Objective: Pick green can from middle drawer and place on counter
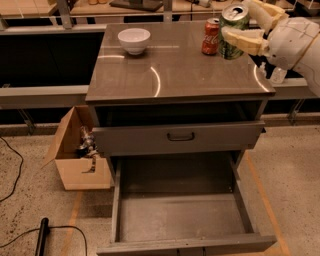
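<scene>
Had the gripper (239, 25) clamped on the green can (233, 21) over the counter (175, 75); figured I might clip the cola can (210, 37) lowering.

The desk (175, 75) has a shiny grey-brown top. The claw (236, 22) is up at the back right corner of the desk, closed around the green can (233, 14). A red can (210, 36) stands on the desk just to the left of the claw. A white bowl (133, 40) sits on the desk far off to the claw's left, near the back.
</scene>
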Motion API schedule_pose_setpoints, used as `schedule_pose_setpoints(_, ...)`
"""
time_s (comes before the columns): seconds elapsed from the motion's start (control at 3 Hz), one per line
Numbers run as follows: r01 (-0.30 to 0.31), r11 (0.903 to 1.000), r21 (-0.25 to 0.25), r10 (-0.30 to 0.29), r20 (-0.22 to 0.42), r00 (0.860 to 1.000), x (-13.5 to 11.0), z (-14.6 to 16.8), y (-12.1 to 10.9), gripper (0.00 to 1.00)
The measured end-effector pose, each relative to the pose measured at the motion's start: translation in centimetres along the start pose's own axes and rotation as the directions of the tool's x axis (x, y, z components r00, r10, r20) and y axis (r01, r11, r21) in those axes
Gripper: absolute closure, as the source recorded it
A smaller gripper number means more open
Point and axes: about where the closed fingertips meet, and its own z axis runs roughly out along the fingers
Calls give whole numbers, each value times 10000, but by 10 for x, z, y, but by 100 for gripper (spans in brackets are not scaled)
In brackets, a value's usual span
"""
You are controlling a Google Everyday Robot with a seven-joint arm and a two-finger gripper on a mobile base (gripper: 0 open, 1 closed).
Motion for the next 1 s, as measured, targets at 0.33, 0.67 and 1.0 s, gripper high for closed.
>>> schedule_pose_setpoints(0.33, -625, 9979, -192, 627, 129, 9979, 11, 35, 1, 100)
schedule_pose_setpoints(0.67, -1208, 9916, -464, 1219, 218, 9923, 29, 76, 11, 100)
schedule_pose_setpoints(1.0, -1366, 9881, -711, 1385, 222, 9901, 38, 101, 18, 100)
